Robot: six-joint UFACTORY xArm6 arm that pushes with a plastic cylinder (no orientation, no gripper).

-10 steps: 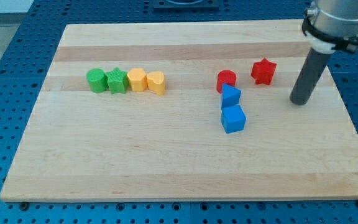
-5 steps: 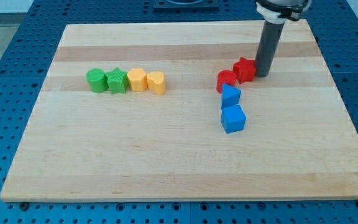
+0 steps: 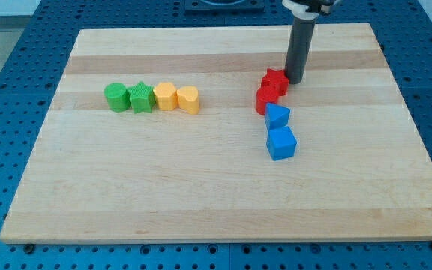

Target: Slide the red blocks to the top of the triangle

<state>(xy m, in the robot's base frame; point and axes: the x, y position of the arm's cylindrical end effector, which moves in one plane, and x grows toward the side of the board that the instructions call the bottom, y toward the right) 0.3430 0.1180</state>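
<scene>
1. My tip (image 3: 294, 80) is a bare rod end with nothing to clench or release; it grasps nothing and only presses sideways. It rests on the board near the top edge, right of centre, touching the right side of the red star block (image 3: 275, 81).
2. The red star block leans against the red cylinder block (image 3: 266, 99), which sits just below and to its left. The pair is packed together, likely because my push comes from the right.
3. The red cylinder block touches the top of the blue triangle block (image 3: 277, 115), so the red blocks already sit at the triangle's top; I judge the task nearly complete.
4. A blue cube block (image 3: 281, 142) lies just below the triangle, towards the bottom edge.
5. Counted: two red, two blue, two green, two yellow.
6. The green (image 3: 115, 97) (image 3: 140, 97) and yellow (image 3: 165, 96) (image 3: 189, 99) blocks form a tight row towards the left edge, well apart from my tip.
7. The wooden board (image 3: 163, 195) carries all eight.
</scene>
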